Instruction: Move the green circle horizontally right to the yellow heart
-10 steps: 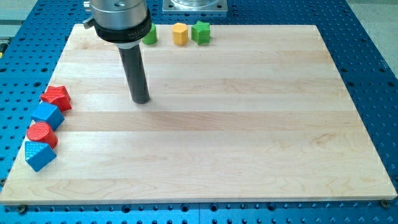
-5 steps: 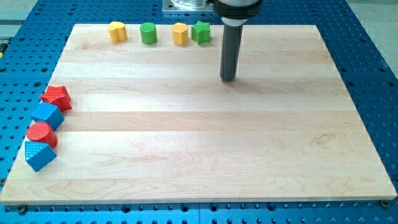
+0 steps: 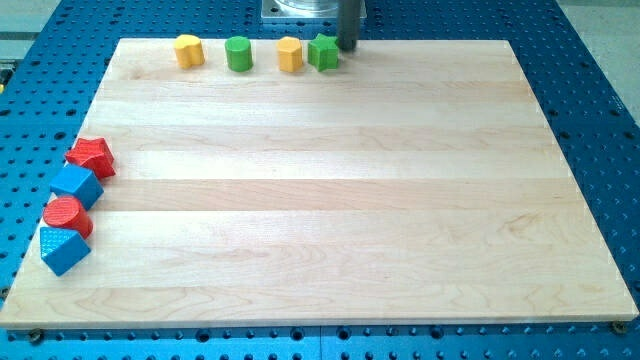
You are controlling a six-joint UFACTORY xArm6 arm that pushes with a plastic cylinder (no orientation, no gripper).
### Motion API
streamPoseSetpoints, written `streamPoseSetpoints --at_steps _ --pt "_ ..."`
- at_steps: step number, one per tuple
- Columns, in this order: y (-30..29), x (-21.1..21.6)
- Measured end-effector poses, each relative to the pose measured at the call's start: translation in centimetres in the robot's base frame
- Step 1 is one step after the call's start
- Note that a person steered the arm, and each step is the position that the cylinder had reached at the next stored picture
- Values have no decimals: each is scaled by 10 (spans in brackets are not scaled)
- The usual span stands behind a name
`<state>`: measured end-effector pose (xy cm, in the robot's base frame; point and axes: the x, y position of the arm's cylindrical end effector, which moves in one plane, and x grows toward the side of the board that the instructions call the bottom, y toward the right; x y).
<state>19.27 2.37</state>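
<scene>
The green circle [image 3: 238, 53] stands near the top edge of the wooden board [image 3: 330, 200]. A yellow block that looks like the heart [image 3: 188, 50] is just to its left. A yellow hexagon [image 3: 290, 54] is to its right, with a green star [image 3: 323, 51] beside that. Only the lower end of my rod shows at the view's top. My tip [image 3: 347, 47] is at the board's top edge, just right of the green star and well right of the green circle.
At the board's left edge a red star [image 3: 92, 156], a blue cube [image 3: 77, 185], a red circle [image 3: 67, 215] and a blue triangle [image 3: 63, 250] lie in a slanted column. A metal mount [image 3: 300, 8] sits above the board.
My tip has swept from the board's upper left to the right and then up to the top edge beside the green star. The blocks have not moved.
</scene>
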Motion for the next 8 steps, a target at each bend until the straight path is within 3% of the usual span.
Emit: streamPoseSetpoints --at_steps 2,4,6,7,8 --pt "-87 -1" --pt "-116 19" --pt "-187 15" --pt "-201 31" --pt "-165 61"
